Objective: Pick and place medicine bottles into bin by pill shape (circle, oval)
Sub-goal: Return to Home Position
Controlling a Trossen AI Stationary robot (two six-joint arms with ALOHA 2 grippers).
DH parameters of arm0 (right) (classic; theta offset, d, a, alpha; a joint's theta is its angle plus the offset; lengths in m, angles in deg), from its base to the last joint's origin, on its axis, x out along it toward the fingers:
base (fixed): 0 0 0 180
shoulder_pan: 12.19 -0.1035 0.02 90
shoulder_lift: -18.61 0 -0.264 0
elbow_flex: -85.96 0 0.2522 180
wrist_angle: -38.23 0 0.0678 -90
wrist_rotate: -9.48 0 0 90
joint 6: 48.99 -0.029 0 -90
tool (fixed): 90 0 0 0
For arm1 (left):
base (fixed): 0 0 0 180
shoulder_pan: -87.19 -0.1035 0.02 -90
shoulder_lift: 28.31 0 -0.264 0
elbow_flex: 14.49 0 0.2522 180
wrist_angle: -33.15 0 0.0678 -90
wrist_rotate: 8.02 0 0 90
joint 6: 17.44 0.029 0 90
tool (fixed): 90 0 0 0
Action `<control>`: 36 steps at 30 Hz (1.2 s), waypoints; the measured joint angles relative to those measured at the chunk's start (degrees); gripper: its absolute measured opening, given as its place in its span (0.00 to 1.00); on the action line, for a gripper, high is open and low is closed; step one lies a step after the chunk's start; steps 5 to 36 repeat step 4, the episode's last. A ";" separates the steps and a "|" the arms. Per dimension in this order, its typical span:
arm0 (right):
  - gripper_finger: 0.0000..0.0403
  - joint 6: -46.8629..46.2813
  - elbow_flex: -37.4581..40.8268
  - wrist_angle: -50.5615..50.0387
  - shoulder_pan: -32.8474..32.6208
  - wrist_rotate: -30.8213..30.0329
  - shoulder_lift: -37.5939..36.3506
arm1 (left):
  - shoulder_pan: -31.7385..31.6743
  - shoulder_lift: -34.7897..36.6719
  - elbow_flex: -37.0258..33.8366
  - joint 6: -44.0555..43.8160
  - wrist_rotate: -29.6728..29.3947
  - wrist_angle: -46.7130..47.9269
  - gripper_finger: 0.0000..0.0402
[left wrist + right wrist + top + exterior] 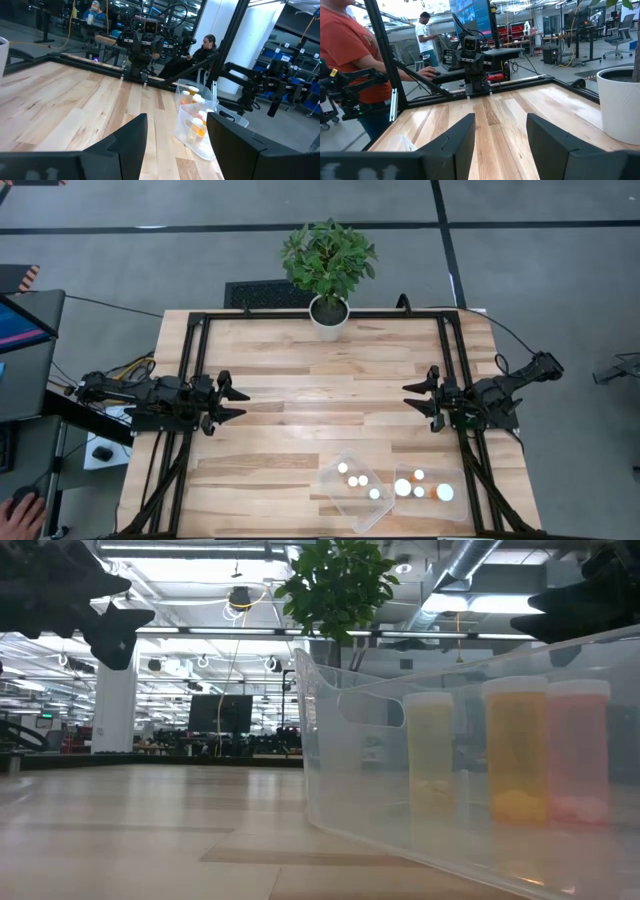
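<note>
Pale wood planks formed the table. At its nine o'clock edge the left gripper hung level above the boards and pointed inward. Its fingers stood apart with nothing between them. By my reading this was a parked pose, since nothing lay within reach of it.

At twelve o'clock a plant in a white pot sat against the far edge, well apart from all the work.

Down at about five o'clock two clear bins stood just beside each other, presumably one for each pill shape. The left bin, turned at a slant, held four bottles standing upright with their white caps up. The right bin held four more, also upright. The low view showed a yellowish one, an orange one and a pinkish one side by side behind a clear wall. I took that for the left bin, though I could not be sure. No bottle lay loose on the boards, so the sorting looked finished.

At three o'clock the right gripper mirrored its partner. It faced inward with its jaws spread and empty, well above the bins.
</note>
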 joint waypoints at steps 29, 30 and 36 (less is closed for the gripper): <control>0.46 0.00 0.00 0.00 0.00 0.00 0.00 | 0.00 0.00 0.00 0.01 0.00 -0.01 0.49; 0.46 0.00 0.00 0.00 0.00 0.00 0.00 | 0.00 0.00 0.00 0.01 0.00 -0.01 0.49; 0.46 0.00 0.00 0.00 0.00 0.00 0.00 | 0.00 0.00 0.00 0.01 0.00 -0.01 0.49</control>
